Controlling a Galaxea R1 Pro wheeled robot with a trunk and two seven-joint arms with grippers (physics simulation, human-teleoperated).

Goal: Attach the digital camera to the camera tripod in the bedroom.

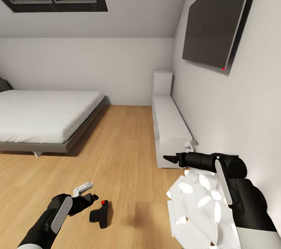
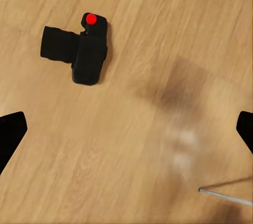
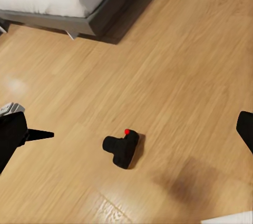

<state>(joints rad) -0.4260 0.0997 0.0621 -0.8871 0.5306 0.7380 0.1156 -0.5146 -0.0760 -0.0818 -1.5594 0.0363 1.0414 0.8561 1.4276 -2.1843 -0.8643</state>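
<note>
The camera [image 1: 100,214] lies on the wood floor [image 1: 125,143] just beside the left gripper [image 1: 86,197] — jaws wide, empty. Drop squarely over its body — avoid the lens.

No readable text, labels, brands or numbers on any surface in these views.
</note>
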